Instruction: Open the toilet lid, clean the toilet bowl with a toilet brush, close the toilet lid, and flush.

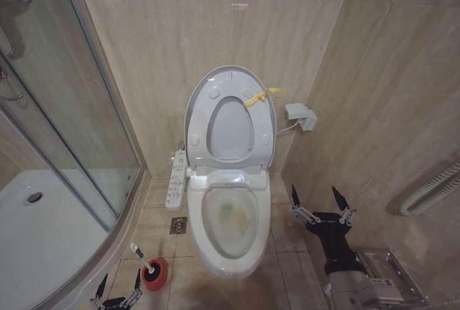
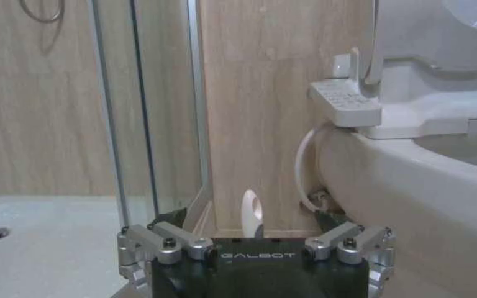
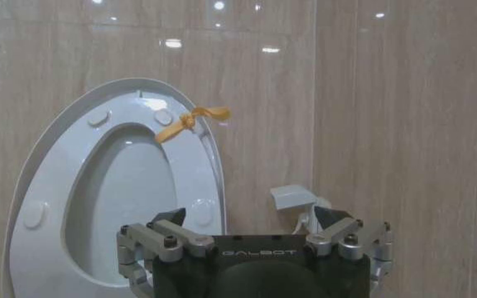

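The left gripper (image 1: pixel 116 286) is cut off by the bottom edge of the head view; only its two dark fingertips and part of the linkage show, low at the left, just beside the toilet brush (image 1: pixel 149 265). Its jaws stand spread wide with nothing between them. In the left wrist view the same gripper (image 2: pixel 256 233) points at the tiled wall between the glass shower screen (image 2: pixel 147 112) and the side of the toilet bowl (image 2: pixel 404 192); a pale rounded tip rises between its fingers, the top of the toilet brush's handle. The brush stands in its red holder (image 1: pixel 154 274) on the floor to the robot's left of the bowl, handle tilted; the bristle head is hidden inside the holder. The right gripper (image 1: pixel 320 204) is held low to the right of the toilet bowl (image 1: pixel 231 216), clear of it, fingers pointing toward the back wall, jaws wide apart and empty; its arm runs off the lower right of the head view. In the right wrist view this gripper (image 3: pixel 253 222) faces the wall to the right of the toilet lid (image 3: pixel 114 186). The toilet lid (image 1: pixel 231 80) stands upright against the wall with the seat ring raised against it, a yellow tag (image 1: pixel 260 96) tied at its edge. The bowl lies open, yellowish staining visible inside. A white button panel (image 1: pixel 176 179) sits at the seat's left side.
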